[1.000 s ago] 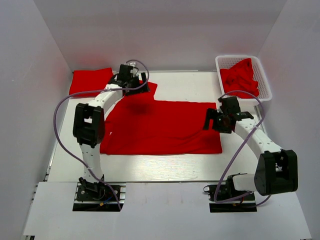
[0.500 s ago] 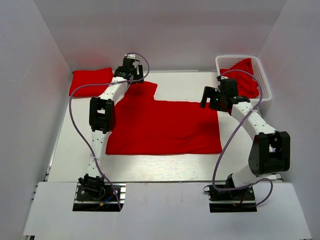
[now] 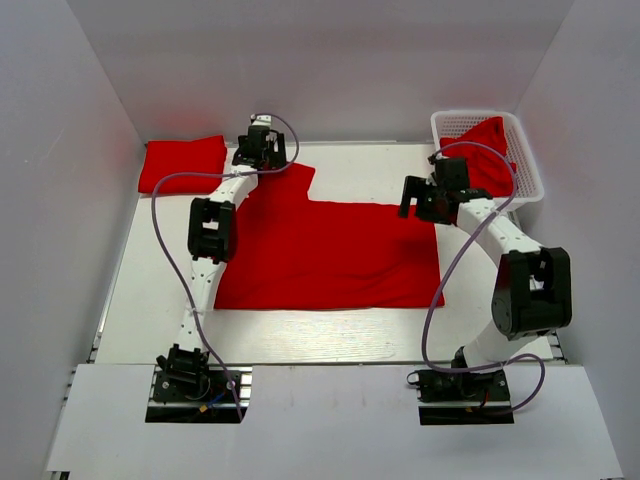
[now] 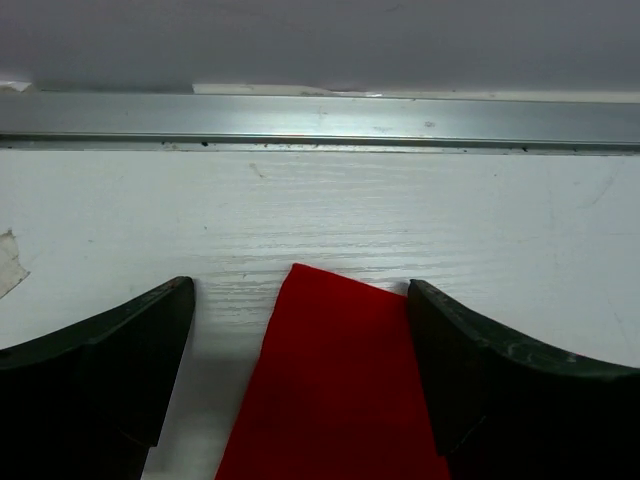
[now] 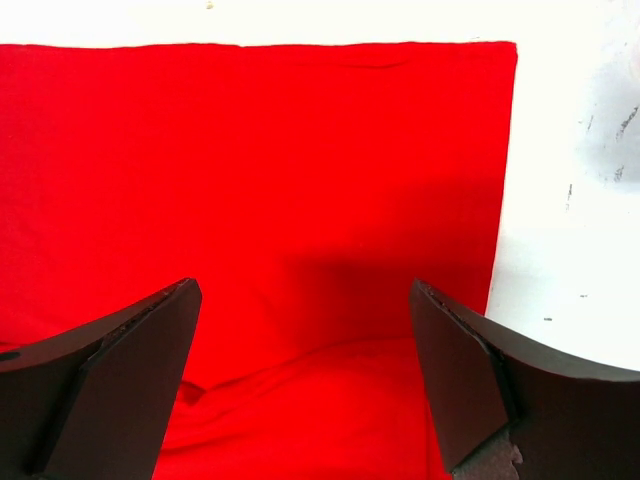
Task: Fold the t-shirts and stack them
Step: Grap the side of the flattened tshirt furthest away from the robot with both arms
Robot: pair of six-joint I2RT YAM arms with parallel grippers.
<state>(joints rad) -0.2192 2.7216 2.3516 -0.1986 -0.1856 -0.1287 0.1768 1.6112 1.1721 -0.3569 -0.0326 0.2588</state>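
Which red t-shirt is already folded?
The far-left corner t-shirt, a compact pad; the centre t-shirt lies spread flat, a third t-shirt sits crumpled in the basket.

White mesh basket [image 3: 458, 124] far right, white table [image 3: 330, 335], metal rail [image 4: 320, 120]

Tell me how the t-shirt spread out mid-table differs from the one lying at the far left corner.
The spread t-shirt lies flat, with a sleeve sticking out at its far left; the corner t-shirt is folded into a compact rectangle. The spread t-shirt covers much of the table; the corner t-shirt takes only a small patch. Both are plain bright red.
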